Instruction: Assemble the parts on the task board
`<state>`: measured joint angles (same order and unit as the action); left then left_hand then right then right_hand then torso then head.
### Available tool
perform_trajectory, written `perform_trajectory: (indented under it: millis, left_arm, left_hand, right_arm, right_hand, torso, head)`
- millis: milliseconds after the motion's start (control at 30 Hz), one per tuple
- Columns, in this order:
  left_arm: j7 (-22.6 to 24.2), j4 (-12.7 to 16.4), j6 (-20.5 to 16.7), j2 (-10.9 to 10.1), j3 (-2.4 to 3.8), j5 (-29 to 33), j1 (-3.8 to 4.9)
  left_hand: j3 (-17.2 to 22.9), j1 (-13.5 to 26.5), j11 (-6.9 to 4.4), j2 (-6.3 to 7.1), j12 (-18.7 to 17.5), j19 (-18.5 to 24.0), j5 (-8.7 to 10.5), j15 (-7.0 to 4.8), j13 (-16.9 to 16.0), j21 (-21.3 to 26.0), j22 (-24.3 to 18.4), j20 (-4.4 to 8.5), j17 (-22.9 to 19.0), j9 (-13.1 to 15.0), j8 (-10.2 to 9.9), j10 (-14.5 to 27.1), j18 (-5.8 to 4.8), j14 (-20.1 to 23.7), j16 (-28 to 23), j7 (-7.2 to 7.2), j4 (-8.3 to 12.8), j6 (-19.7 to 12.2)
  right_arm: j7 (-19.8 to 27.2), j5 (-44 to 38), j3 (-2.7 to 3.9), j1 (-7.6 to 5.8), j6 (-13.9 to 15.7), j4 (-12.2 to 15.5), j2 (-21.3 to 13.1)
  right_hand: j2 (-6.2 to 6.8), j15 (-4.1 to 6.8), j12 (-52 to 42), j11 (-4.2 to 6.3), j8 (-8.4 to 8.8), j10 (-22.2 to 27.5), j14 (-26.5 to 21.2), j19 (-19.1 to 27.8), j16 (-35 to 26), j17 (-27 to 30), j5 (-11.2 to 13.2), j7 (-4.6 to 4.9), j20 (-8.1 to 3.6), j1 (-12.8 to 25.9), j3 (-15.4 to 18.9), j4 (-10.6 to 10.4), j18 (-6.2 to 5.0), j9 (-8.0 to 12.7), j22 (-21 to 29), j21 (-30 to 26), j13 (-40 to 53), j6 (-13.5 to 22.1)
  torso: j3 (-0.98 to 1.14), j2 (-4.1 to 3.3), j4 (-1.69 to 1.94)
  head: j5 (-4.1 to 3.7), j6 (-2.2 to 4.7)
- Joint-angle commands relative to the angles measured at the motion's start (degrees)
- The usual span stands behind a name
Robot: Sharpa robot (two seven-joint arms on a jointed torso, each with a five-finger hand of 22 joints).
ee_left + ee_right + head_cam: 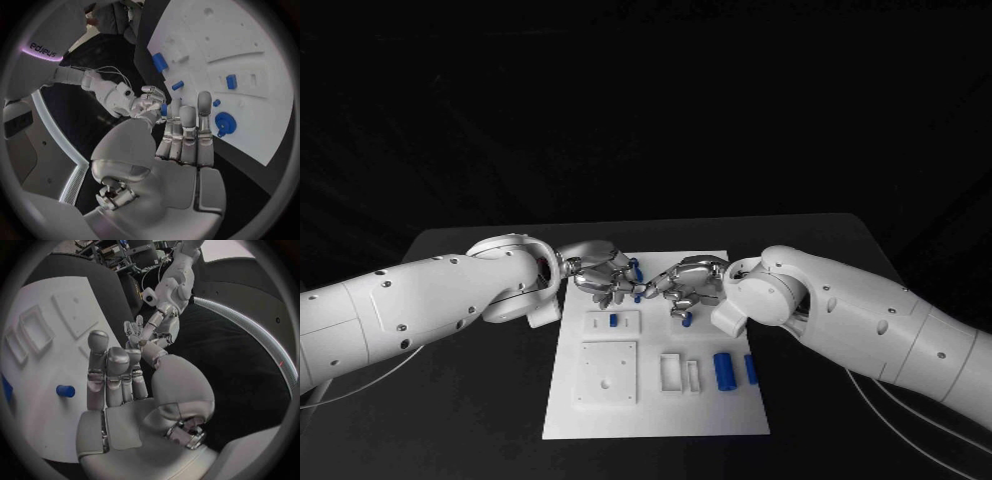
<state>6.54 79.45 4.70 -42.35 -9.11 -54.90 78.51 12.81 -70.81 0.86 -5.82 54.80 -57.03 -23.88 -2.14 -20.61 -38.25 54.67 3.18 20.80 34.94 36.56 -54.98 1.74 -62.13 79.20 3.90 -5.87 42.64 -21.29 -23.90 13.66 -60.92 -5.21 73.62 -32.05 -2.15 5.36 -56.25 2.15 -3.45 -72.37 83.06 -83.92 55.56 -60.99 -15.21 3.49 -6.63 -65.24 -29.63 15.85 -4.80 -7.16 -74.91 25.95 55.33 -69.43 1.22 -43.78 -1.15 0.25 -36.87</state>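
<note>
The white task board (661, 410) lies in the middle of the black table. My left hand (599, 275) and right hand (687, 284) meet over its far end. In the left wrist view my left hand (187, 137) pinches a small blue part (164, 109) between thumb and finger. The right hand (146, 101) reaches that part with its fingertips, and I cannot tell if it grips. My right hand (119, 377) has its fingers curled above the board (44, 430), near a blue peg (65, 390). A round blue part (225, 121) sits on the board (250, 40) by my left fingertips.
A blue cylinder (724, 370) and a slim blue piece (750, 368) lie at the board's right side. A small blue piece (615, 322) stands in an oblong plate. White frames (679, 372) and a larger square plate (609, 372) occupy the near half.
</note>
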Motion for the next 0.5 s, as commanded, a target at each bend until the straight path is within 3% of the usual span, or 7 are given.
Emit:
perform_trajectory:
  millis: [33, 267, 500]
  left_arm:
    - [1.39, 0.41, 0.98, 0.41, 0.03, 1.06, -0.02]
    - [2.03, 0.63, 0.73, 0.54, 0.04, 1.72, -0.01]
    - [2.79, 0.68, 0.05, 0.6, 0.06, 2.14, -0.01]
  left_hand:
    - [0.49, -0.67, -0.33, -0.66, -0.18, -0.3, 0.0, -0.09, 0.07, 0.08, 0.14, 0.07, 0.06, 0.05, 0.2, -0.29, 0.76, -0.05, 0.16, -0.07, 0.46, -0.16]
    - [1.66, -0.79, -0.49, -1.43, -0.18, -1.22, 0.1, -0.28, 0.13, 0.86, 0.25, 0.24, 0.41, -0.08, 0.23, -0.96, 0.74, -0.51, 0.44, -0.12, 0.56, 0.52]
    - [3.2, -0.94, -0.64, -2.09, -0.53, -1.94, 0.07, -0.45, 0.25, 1.45, 1.34, 0.44, 1.05, -0.17, -0.17, -1.83, 0.83, -0.9, 0.71, -0.12, 2.58, 1.49]
  right_arm:
    - [1.38, 0.12, 0.05, -0.01, -0.25, 0.34, 0.47]
    - [1.23, -0.51, 0.05, -0.02, -0.54, 0.3, 0.66]
    - [1.12, -0.9, 0.05, -0.02, -0.33, 0.33, 0.78]
  right_hand:
    - [-0.41, 0.3, 0.32, 0.1, -0.21, 0.31, -0.07, -2.42, -0.23, 0.0, -0.18, 0.0, -0.28, -0.08, -0.24, -0.17, 0.83, -0.88, -0.92, -0.39, -0.03, -0.34]
    - [-0.4, 0.31, 0.4, 0.1, -0.2, 0.38, -0.1, -2.41, -0.36, 0.04, -0.22, 0.01, -0.28, -0.04, -0.25, -0.21, 0.82, -0.91, -0.97, -0.73, -0.02, -0.32]
    - [-0.35, 0.28, 0.87, 0.03, -0.21, 0.67, -0.22, -2.36, -0.55, 0.15, -0.12, 0.03, -0.25, 0.03, -0.13, -0.27, 0.79, -0.89, -0.91, -1.14, -0.43, -0.27]
  torso:
    - [-0.04, 0.01, 0.04]
    - [0.01, -0.02, -0.03]
    - [-0.02, 0.02, 0.04]
  head:
    - [-0.09, -0.22]
    - [0.09, -0.35]
    - [-0.05, -0.49]
